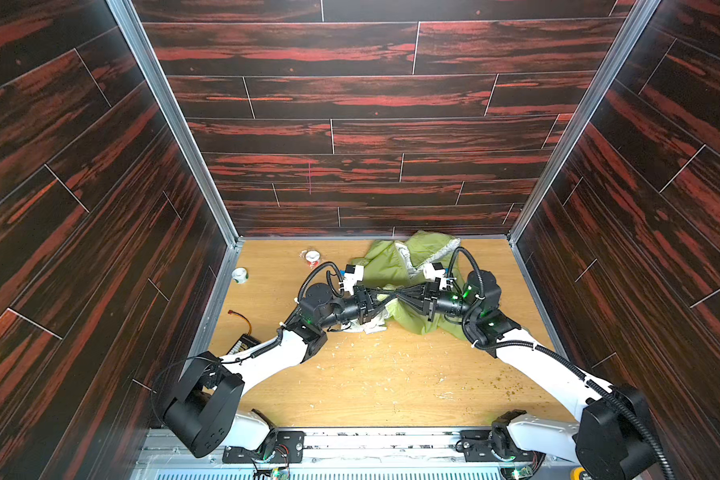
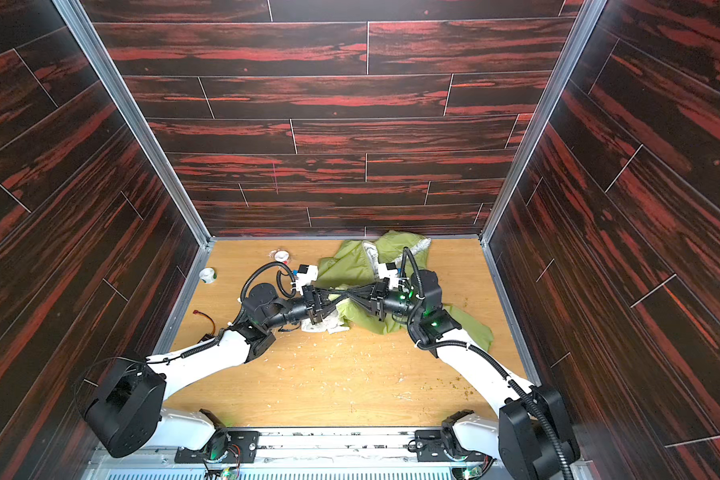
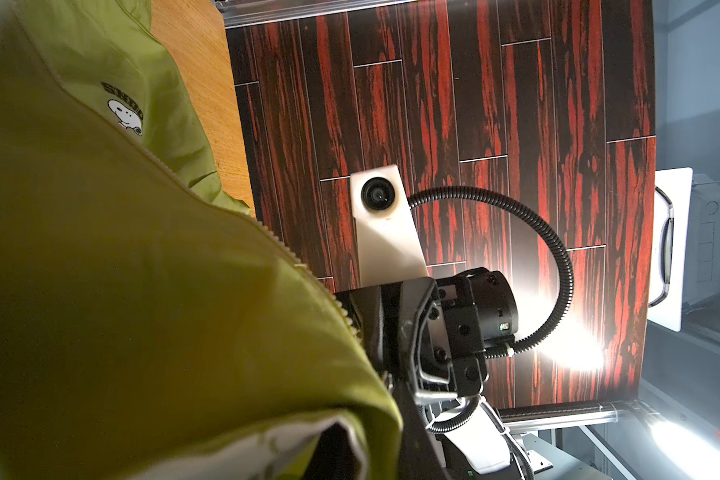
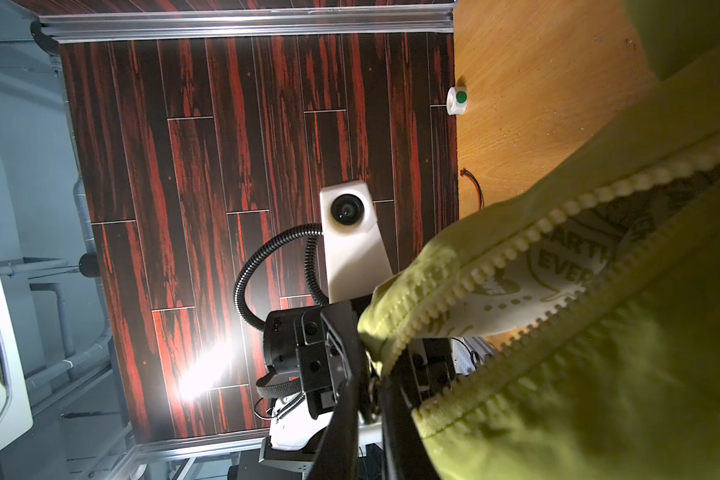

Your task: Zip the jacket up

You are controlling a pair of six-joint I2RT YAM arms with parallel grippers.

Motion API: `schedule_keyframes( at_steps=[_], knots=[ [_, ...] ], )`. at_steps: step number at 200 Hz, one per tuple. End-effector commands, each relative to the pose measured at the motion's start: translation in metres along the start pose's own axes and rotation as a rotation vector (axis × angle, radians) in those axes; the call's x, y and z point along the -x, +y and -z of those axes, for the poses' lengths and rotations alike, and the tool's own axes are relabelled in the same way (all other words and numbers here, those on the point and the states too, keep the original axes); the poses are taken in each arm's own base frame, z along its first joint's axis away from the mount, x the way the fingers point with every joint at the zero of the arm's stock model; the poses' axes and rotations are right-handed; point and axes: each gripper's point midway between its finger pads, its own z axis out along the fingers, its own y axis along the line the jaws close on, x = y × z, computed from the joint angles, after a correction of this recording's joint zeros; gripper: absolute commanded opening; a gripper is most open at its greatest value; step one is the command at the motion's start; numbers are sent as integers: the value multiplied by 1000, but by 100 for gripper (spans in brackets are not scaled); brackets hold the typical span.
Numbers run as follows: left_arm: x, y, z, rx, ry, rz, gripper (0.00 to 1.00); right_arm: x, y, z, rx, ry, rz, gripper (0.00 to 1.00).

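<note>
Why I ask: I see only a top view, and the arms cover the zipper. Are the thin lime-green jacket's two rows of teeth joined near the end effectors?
Observer: No. In the right wrist view the two rows of pale zipper teeth stand apart, with a wide gap between them.
Operator: What shows in the gap?
Observer: The pale printed lining, with round lettered prints.
Operator: Is the cloth gripped?
Observer: In the left wrist view the toothed edge of the lime-green jacket runs into the slightly open right end effector.

Jacket (image 1: 387, 266) lime-green, lining (image 4: 558, 270) pale, printed; table (image 1: 391, 374) light wood.
</note>
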Motion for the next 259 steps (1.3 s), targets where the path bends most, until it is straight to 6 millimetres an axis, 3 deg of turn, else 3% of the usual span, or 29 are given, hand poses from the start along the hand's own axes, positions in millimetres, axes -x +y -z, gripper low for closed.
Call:
schedule_keyframes(
  at_steps=[1,92,259],
  knots=[
    [-1,-36,4,-99,-1,-79,0,0,-12,0,-23,-11,-44,14],
    [-1,-36,4,-100,2,-78,0,1,-12,1,-7,-16,-53,13],
    [-2,-30,2,-88,12,-64,0,-1,12,-2,33,20,21,16]
  ],
)
